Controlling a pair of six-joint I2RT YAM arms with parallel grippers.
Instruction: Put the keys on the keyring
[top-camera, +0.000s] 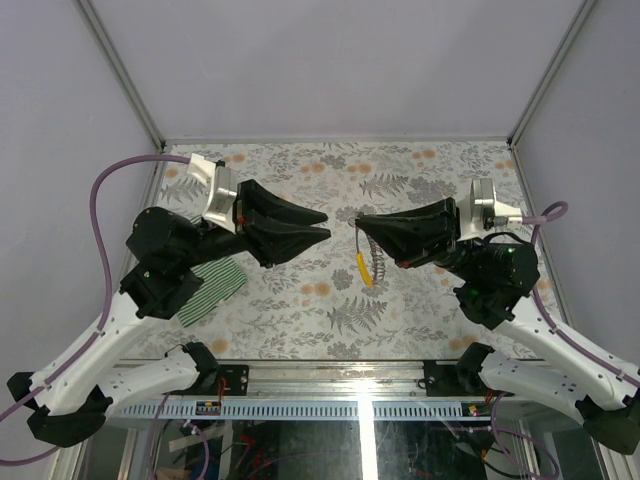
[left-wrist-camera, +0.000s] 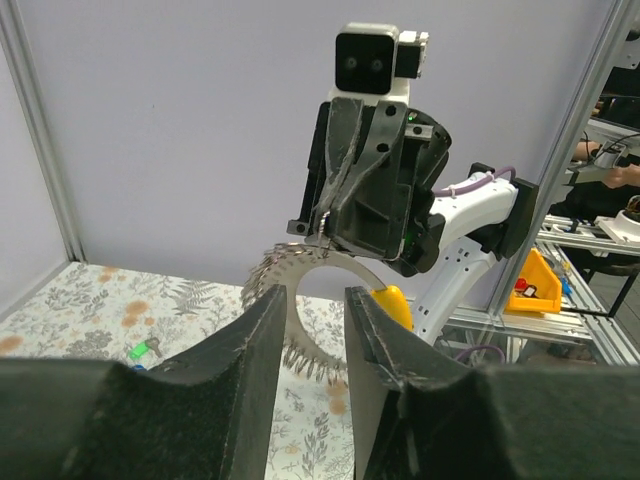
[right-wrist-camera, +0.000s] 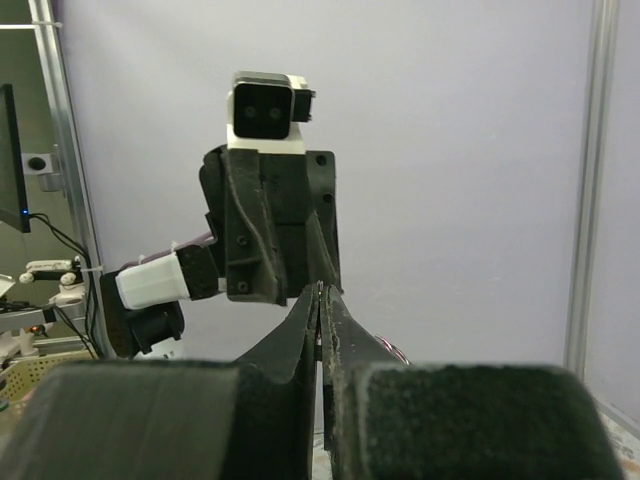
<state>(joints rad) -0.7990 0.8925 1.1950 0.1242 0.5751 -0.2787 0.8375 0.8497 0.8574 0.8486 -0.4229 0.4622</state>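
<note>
My right gripper (top-camera: 358, 220) is shut on the keyring and holds it above the table. In the top view its thin chain (top-camera: 378, 268) and yellow tag (top-camera: 365, 268) hang below the fingertips. The left wrist view shows the chain loop (left-wrist-camera: 268, 278) and the yellow tag (left-wrist-camera: 393, 300) under the right gripper (left-wrist-camera: 318, 235). My left gripper (top-camera: 325, 225) is open and empty, facing the right gripper a short gap away; its fingers (left-wrist-camera: 262, 330) frame the loop. A green key (left-wrist-camera: 141, 350) lies on the table far left in the left wrist view, with a blue speck beside it. The keys do not show in the top view.
A green-and-white striped cloth (top-camera: 215, 285) lies on the floral table (top-camera: 300, 300) under the left arm. Grey walls and metal posts (top-camera: 530, 110) enclose the table. The right wrist view shows the left gripper (right-wrist-camera: 270, 240) straight ahead.
</note>
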